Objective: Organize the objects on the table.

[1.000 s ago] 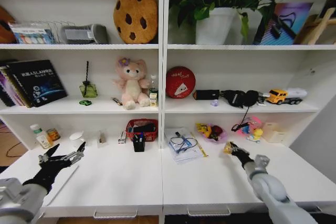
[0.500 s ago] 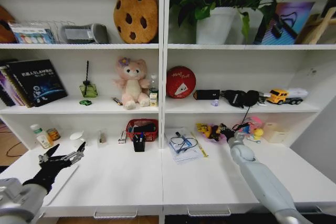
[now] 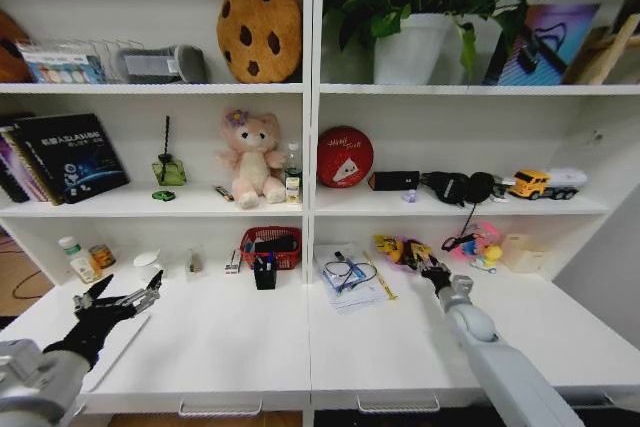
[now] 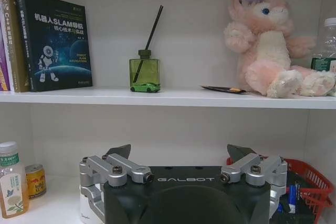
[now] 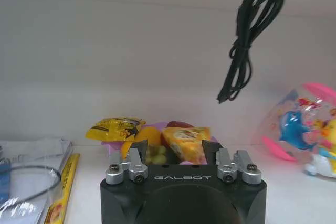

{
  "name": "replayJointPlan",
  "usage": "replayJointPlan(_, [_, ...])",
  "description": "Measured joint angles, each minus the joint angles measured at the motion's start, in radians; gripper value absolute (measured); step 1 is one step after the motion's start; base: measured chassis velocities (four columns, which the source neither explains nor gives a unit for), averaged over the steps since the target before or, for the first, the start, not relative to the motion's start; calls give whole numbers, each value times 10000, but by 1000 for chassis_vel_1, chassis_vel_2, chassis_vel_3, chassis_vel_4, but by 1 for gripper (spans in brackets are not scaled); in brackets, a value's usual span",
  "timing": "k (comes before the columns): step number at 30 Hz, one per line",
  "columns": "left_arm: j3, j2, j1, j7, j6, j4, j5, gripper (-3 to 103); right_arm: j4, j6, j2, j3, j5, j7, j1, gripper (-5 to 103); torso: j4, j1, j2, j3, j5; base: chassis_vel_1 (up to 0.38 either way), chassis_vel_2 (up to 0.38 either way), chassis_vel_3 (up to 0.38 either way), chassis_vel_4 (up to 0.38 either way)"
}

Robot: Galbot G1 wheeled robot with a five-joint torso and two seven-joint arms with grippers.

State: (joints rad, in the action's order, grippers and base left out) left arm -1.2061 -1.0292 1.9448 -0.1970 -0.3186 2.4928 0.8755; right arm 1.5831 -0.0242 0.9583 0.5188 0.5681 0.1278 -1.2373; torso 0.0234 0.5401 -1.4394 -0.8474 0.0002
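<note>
My right gripper (image 3: 432, 269) (image 5: 174, 148) hovers open just in front of a pink bowl (image 3: 412, 261) of snack packets. An orange-yellow packet (image 5: 184, 147) lies in the bowl past the fingertips. At the table's (image 3: 300, 347) left end my left gripper (image 3: 125, 289) (image 4: 179, 153) hangs open and empty. A tiny green toy car (image 4: 145, 87) (image 3: 162, 195) stands on the shelf above, in front of a green diffuser bottle (image 4: 144, 71). Pens stick out of a black holder (image 3: 264, 272) at the back of the table. A thin pale slab (image 3: 125, 345), seemingly the closed laptop, lies under the left arm.
A red mesh basket (image 3: 270, 245) (image 4: 310, 179) stands behind the pen holder. Papers with a cable (image 3: 345, 275) lie left of the bowl; a pink toy ball (image 3: 480, 245) (image 5: 310, 124) sits to its right. A bottle (image 3: 72, 257) and can (image 3: 100, 255) stand at the far left.
My right gripper carried a yellow packet forward to the pink bowl, let it go and drew back a little. The left arm has not moved.
</note>
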Motion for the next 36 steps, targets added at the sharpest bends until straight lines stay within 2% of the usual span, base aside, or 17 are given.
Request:
replayJointPlan(1, [1,1,0,0,0,0,0,100,346,-204,52,228,-220,65,-479,60,6,-1,0,0,1,0,0,0,0])
replayJointPlan(2, [1,1,0,0,0,0,0,100,346,-204,52,228,-220,65,-479,60,6,-1,0,0,1,0,0,0,0])
replayJointPlan(3, [0,0,0,0,0,0,0,100,831,-439,153,561,-513,182,-1054,65,-3,-1,1,0,-1,0,0,0,0])
replayJointPlan(4, [0,1,0,0,0,0,0,100,1363,-569,290,938,-741,268,-1630,77,-1,0,0,1,-2,0,0,0,0])
replayJointPlan(5, [0,1,0,0,0,0,0,100,1363,-569,290,938,-741,268,-1630,77,-1,0,0,1,-2,0,0,0,0])
replayJointPlan(7, [0,0,-1,-1,0,0,0,100,3371,-626,1107,2293,-904,484,-3738,87,-7,-1,0,1,-5,0,0,0,0])
replayJointPlan(8, [0,0,-1,-1,0,0,0,100,3371,-626,1107,2293,-904,484,-3738,87,-7,-1,0,1,-5,0,0,0,0])
replayJointPlan(10, [0,0,0,2,0,1,0,100,5005,-556,2304,3161,-983,596,-5470,97,3,-1,-1,1,-3,0,0,0,0])
replayJointPlan(11, [0,0,0,2,0,1,0,100,5005,-556,2304,3161,-983,596,-5470,97,3,-1,-1,1,-3,0,0,0,0])
replayJointPlan(14, [0,0,0,1,0,1,0,100,6615,-742,3437,3526,-1406,1021,-7131,100,-1,-3,-2,2,-7,0,0,0,0])
replayJointPlan(15, [0,0,0,1,0,1,0,100,6615,-742,3437,3526,-1406,1021,-7131,100,-1,-3,-2,2,-7,0,0,0,0])
replayJointPlan(17, [1,0,0,0,0,0,0,100,7254,-867,3884,3676,-1756,1239,-7916,100,-1,-2,-2,1,-8,0,0,0,0])
replayJointPlan(21, [0,0,0,-1,0,0,0,100,7655,-864,4030,3823,-1964,1450,-8243,100,-3,-2,-1,0,-3,0,0,0,0])
replayJointPlan(23, [0,0,0,0,0,0,0,100,7914,-620,4014,3901,-1974,1818,-8271,100,-6,0,-1,-1,-4,0,0,0,0])
replayJointPlan(36, [0,0,0,-1,0,0,0,100,7862,-536,3955,3879,-1943,1884,-8159,100,-3,1,1,-1,-2,0,0,0,0])
